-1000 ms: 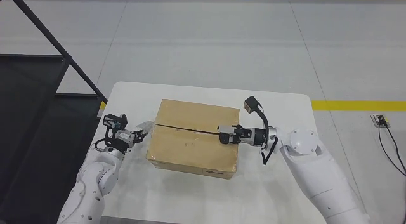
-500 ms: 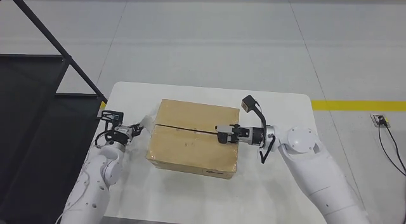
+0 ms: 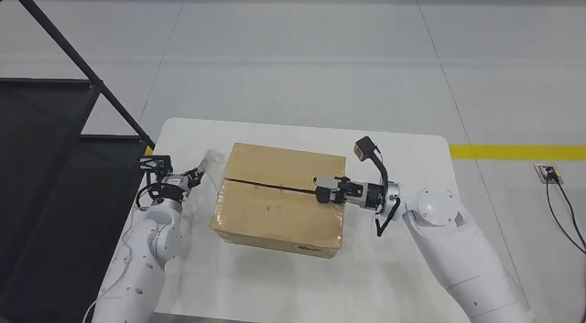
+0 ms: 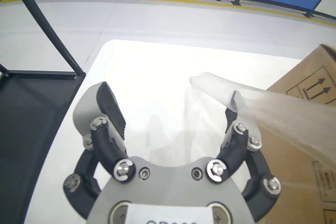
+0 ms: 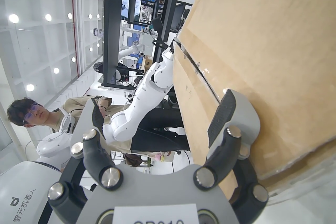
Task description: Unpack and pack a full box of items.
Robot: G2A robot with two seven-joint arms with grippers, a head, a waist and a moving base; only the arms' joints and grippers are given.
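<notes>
The open left claw (image 4: 168, 89) has dragged the translucent tape strip (image 4: 262, 101), apparently stuck to one finger (image 4: 231, 114), upper-left away from the brown cardboard box (image 3: 279, 204), freeing its flaps; the right claw (image 5: 160, 97) gapes empty.

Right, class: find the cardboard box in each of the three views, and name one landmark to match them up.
Top view: cardboard box mid-table, between the two arms.
Left wrist view: one side, beside the left gripper, behind a clear tape strip.
Right wrist view: its top, under one finger of the right gripper.
Shared landmark: the white table it sits on.
</notes>
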